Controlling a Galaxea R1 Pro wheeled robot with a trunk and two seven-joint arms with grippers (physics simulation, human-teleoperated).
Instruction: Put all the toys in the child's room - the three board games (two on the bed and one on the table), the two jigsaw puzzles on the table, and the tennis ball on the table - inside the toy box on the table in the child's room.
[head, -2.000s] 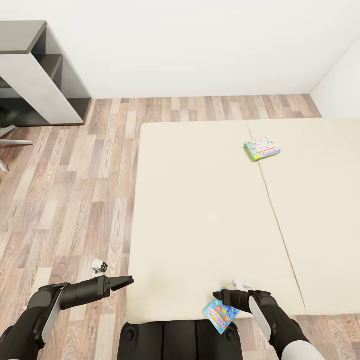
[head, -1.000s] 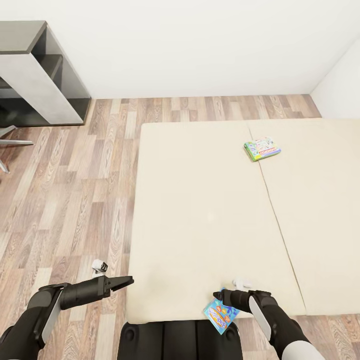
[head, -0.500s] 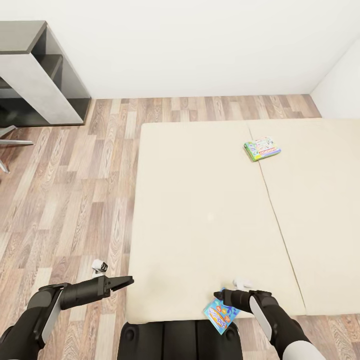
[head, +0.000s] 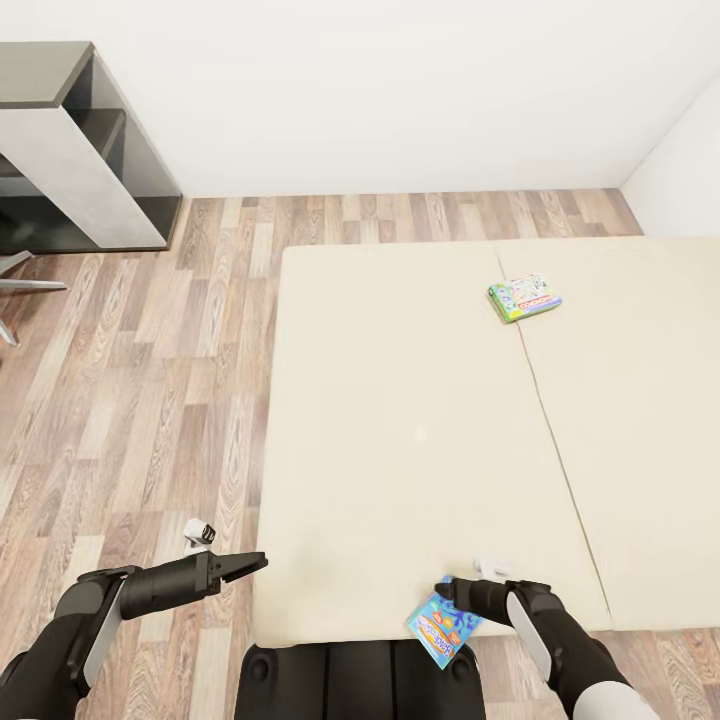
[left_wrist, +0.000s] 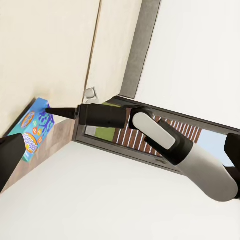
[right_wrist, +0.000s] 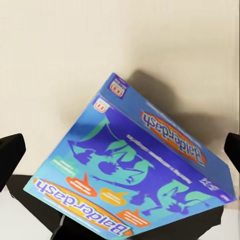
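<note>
The blue game box (head: 441, 625) lies at the near edge of the bed (head: 400, 420), and part of it sticks out past the edge. In the right wrist view the cover (right_wrist: 135, 185) reads "Balderdash". It looks like a flat, stiff cardboard box, likely light. Its shiny cover may be slippery, so a pinch across the thin sides or over the part that hangs off the bed looks like the best hold. If it tips, the lid could slide.

The right gripper (head: 450, 590) sits right at the box. Its two fingers stand wide apart on each side in the right wrist view, so it is open and not holding the box yet.

The second game box (head: 524, 297), green-edged with a white cover, lies farther up the bed, well apart from the first, close to the seam in the mattress.

The left gripper (head: 250, 563) hangs over the floor (head: 150, 380) just beside the bed. Its fingers stand wide apart, and it holds nothing.

A dark grey desk (head: 80, 150) stands by the far wall.
</note>
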